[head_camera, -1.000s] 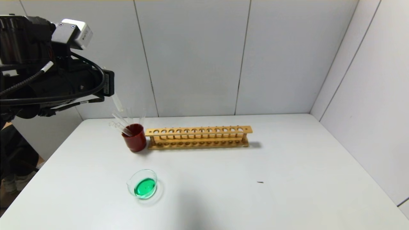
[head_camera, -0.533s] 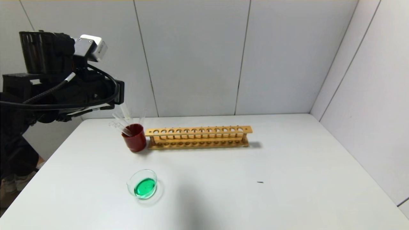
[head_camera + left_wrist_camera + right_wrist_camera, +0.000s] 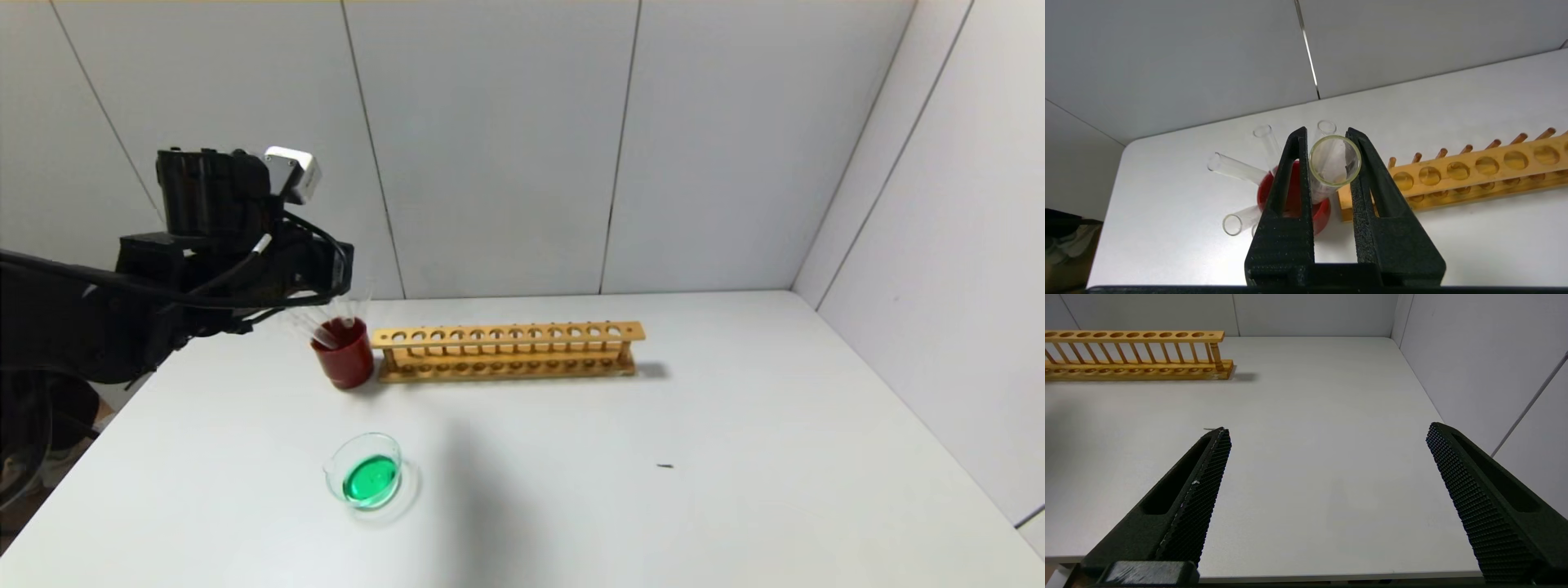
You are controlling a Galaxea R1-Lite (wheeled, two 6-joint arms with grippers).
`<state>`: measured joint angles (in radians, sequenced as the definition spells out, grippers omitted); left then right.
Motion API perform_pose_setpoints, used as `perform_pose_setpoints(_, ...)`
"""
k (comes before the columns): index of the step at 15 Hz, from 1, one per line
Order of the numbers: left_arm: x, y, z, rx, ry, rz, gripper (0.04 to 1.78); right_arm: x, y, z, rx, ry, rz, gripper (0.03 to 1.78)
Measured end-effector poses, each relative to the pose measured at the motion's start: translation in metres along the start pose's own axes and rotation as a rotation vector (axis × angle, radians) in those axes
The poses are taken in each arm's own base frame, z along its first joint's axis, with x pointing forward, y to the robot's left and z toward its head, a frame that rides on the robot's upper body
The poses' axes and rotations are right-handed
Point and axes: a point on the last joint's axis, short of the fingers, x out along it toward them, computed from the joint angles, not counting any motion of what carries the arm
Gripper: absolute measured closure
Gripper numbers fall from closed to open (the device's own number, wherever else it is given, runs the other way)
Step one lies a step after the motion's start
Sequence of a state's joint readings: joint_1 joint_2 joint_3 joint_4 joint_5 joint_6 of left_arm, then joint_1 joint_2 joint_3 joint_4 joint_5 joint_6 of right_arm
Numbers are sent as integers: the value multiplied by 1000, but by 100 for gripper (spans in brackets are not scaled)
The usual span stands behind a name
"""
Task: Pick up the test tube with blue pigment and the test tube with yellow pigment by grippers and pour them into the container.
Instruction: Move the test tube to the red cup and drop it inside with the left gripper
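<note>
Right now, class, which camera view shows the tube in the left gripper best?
The left wrist view: the empty test tube sits mouth-on in the left gripper, over the red cup. The head view hides most of it; the right wrist view misses it.

Bright, even light from overhead fills the room, leaving only soft short shadows on the white table (image 3: 735, 457) beside the wooden rack (image 3: 506, 351), no harsh glare, and everything stays sharp, with slight bending at the edges.
</note>
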<state>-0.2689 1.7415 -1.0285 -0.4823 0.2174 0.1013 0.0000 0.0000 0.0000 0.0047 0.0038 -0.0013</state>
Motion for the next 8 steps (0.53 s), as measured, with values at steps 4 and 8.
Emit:
perform_pose_setpoints(4, 14, -3, -24, -2, 9, 15, 151, 0, 0, 0, 0, 0, 0, 6)
perform_pose_setpoints(8, 23, 0, -40, 1, 26, 33, 151, 0, 0, 0, 0, 0, 0, 6)
